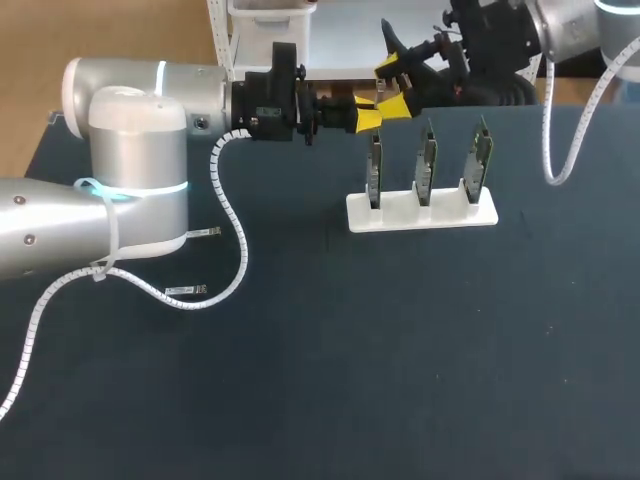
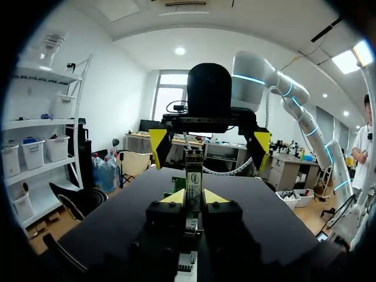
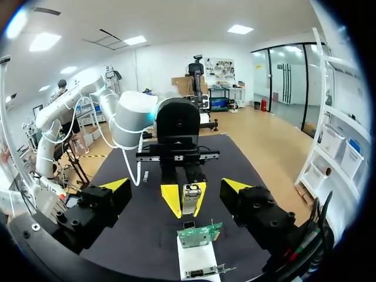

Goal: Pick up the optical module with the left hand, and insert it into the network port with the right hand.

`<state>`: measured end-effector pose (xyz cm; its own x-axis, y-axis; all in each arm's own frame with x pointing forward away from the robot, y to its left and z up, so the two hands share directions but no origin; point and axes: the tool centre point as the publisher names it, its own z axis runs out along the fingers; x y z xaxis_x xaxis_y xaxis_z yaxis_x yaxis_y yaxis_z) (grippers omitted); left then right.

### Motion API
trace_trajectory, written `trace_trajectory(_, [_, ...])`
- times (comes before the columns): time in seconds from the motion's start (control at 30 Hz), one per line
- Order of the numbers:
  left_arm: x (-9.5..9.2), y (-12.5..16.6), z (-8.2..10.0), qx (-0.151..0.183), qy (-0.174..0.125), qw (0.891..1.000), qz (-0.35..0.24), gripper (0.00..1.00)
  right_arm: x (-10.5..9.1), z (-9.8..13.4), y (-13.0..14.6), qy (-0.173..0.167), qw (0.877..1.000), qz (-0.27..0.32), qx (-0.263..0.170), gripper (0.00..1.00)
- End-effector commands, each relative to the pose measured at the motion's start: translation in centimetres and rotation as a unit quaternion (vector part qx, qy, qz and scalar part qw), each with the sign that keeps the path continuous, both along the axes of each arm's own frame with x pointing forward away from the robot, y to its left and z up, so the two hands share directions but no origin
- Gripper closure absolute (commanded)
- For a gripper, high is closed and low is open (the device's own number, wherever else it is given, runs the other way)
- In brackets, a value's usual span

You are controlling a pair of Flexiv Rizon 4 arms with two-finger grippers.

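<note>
Over dark tabletop [image 1: 300,350], left fingers [image 2: 173,198] clench the optical module [image 2: 194,176], long axis aimed between spread right fingers [image 2: 157,144], seemingly close.

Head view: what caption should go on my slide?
Left fingers hold a small module out to the open right fingers near a white rack.
</note>
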<state>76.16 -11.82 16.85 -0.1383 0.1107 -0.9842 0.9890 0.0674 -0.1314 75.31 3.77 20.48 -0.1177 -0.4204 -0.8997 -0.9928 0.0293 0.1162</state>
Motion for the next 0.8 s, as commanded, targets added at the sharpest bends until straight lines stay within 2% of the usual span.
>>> trace_trajectory(0.03, [-0.1, -0.01, -0.07, -0.001, -0.001, 1.0, 0.002, 1.0, 0.54, 0.12, 0.07, 0.004, 1.0, 0.015, 0.004, 0.0])
trace_trajectory(0.4, [-0.1, -0.01, -0.07, -0.001, -0.001, 1.0, 0.002, 1.0, 0.67, 0.08, 0.18, 0.004, 1.0, 0.02, -0.001, 0.0])
trace_trajectory(0.43, [-0.1, -0.01, -0.07, -0.001, -0.001, 1.0, 0.002, 1.0, 0.62, 0.02, 0.21, 0.004, 1.0, 0.02, -0.002, 0.55])
trace_trajectory(0.47, [-0.1, -0.01, -0.07, -0.001, -0.001, 1.0, 0.002, 1.0, 0.57, -0.04, 0.23, 0.004, 1.0, 0.018, -0.004, 0.88])
trace_trajectory(0.5, [-0.1, -0.01, -0.07, -0.001, -0.001, 1.0, 0.002, 1.0, 0.52, -0.1, 0.25, 0.004, 1.0, 0.017, -0.005, 1.0])
trace_trajectory(0.8, [-0.1, -0.01, -0.07, -0.001, -0.001, 1.0, 0.002, 1.0, 0.37, -0.21, 0.18, 0.006, 1.0, 0.014, -0.008, 1.0])
